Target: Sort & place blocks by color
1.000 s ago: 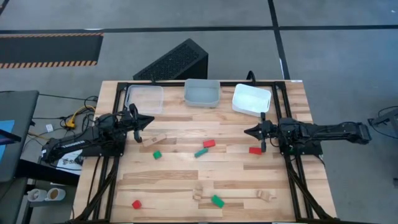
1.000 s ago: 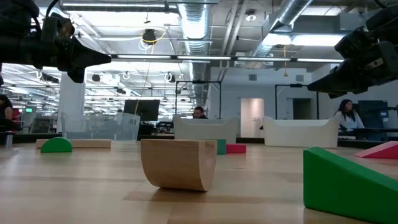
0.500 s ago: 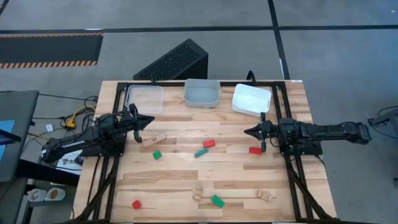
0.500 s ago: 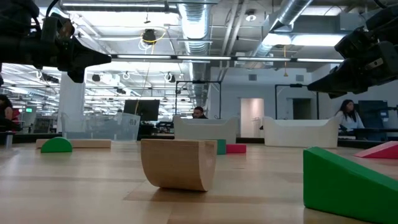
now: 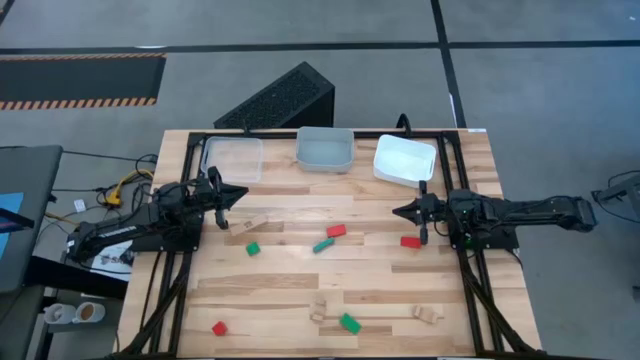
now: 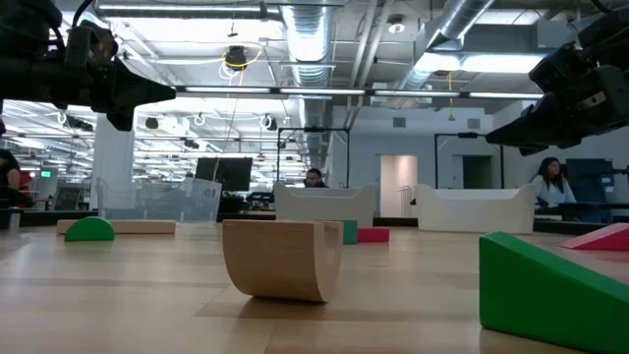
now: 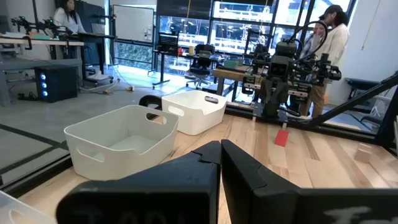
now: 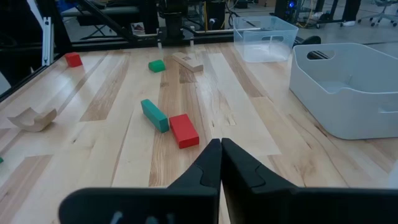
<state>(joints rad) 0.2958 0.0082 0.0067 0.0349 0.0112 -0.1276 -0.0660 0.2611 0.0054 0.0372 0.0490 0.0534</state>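
Looking straight down: left gripper [image 5: 240, 191] at the table's left edge, fingers pinched together, holding nothing. A plain wood brick [image 5: 250, 222] lies just inward of its tip; a small green block [image 5: 253, 248] sits a little nearer the table's front. Right gripper [image 5: 398, 211] at the right edge, fingers likewise closed and empty; a red block [image 5: 410, 241] lies just beside it on the front side. Mid-table, between the two grippers: a red brick [image 5: 336, 230] touching a green bar [image 5: 323, 245]. Along the front: a red cube [image 5: 219, 327], a green wedge [image 5: 348, 322], and plain wood pieces [image 5: 319, 306] [image 5: 428, 314]. Three trays [image 5: 324, 149] line the far edge, well apart from every block.

Table-level view: curved wood block [image 6: 281, 258] in the centre foreground, green wedge [image 6: 550, 292] at the right, green half-round [image 6: 89, 229] at the left. Both arms hang above the table, touching nothing.

Left wrist view: own fingers [image 7: 249, 171] meet at the tips; white trays [image 7: 122, 138] ahead, red block [image 7: 282, 137] across the table below the other arm.

Right wrist view: own fingers [image 8: 239, 165] closed; red brick [image 8: 183, 130] and green bar [image 8: 154, 116] just ahead, apart from the tips.
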